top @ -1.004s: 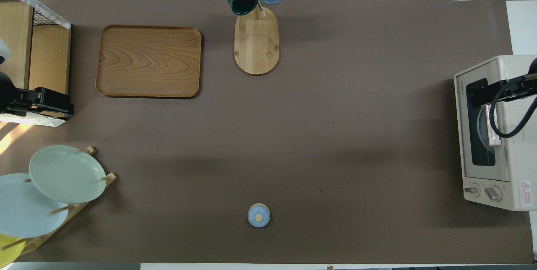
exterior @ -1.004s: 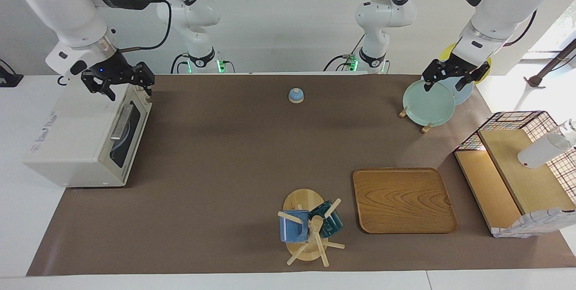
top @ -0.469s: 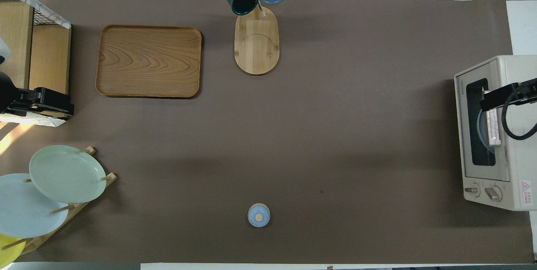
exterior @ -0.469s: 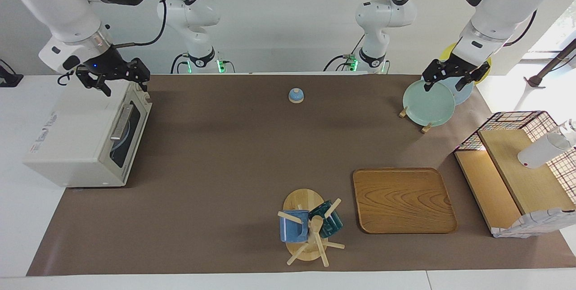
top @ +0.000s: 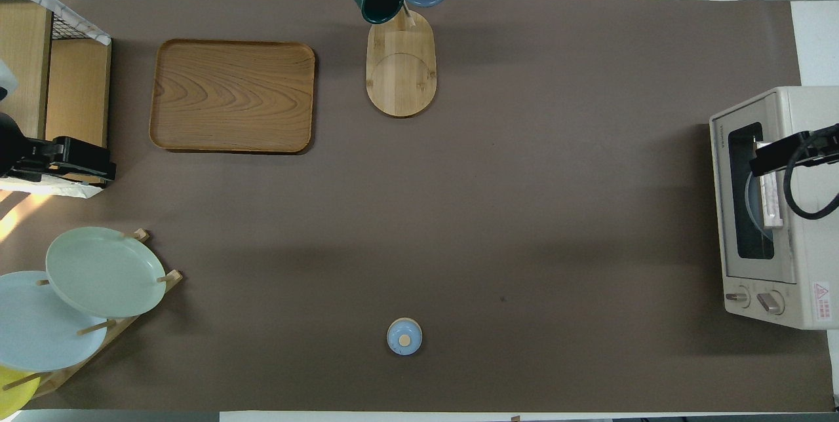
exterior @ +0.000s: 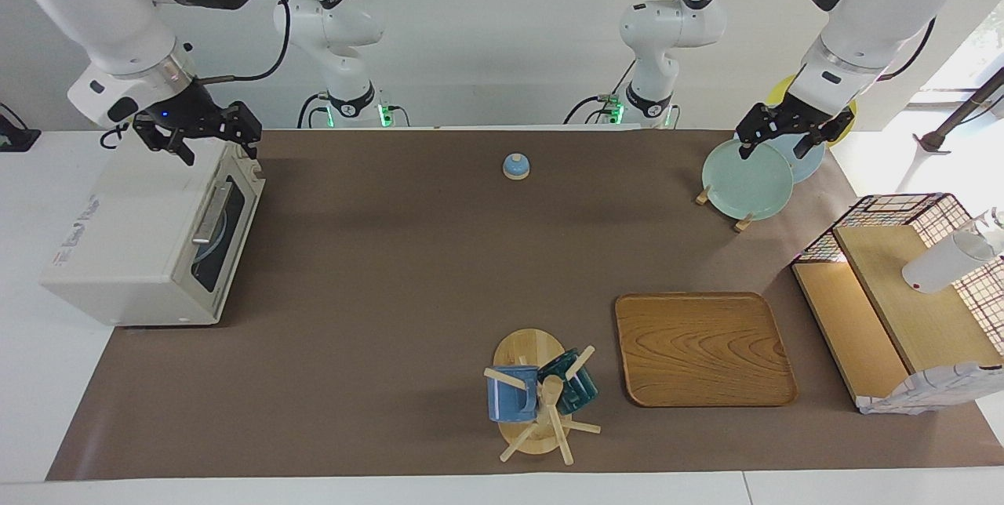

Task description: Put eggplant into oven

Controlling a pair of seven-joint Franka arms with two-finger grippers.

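A: We see the oven (exterior: 149, 242) at the right arm's end of the table, door shut. The right gripper (exterior: 212, 143) hangs over the oven's top edge on the door side, fingers spread, empty.

B: We find no eggplant in either view; a pale plate shows through the door glass. The left gripper (exterior: 784, 136) waits over the plate rack (exterior: 745, 179), fingers apart.
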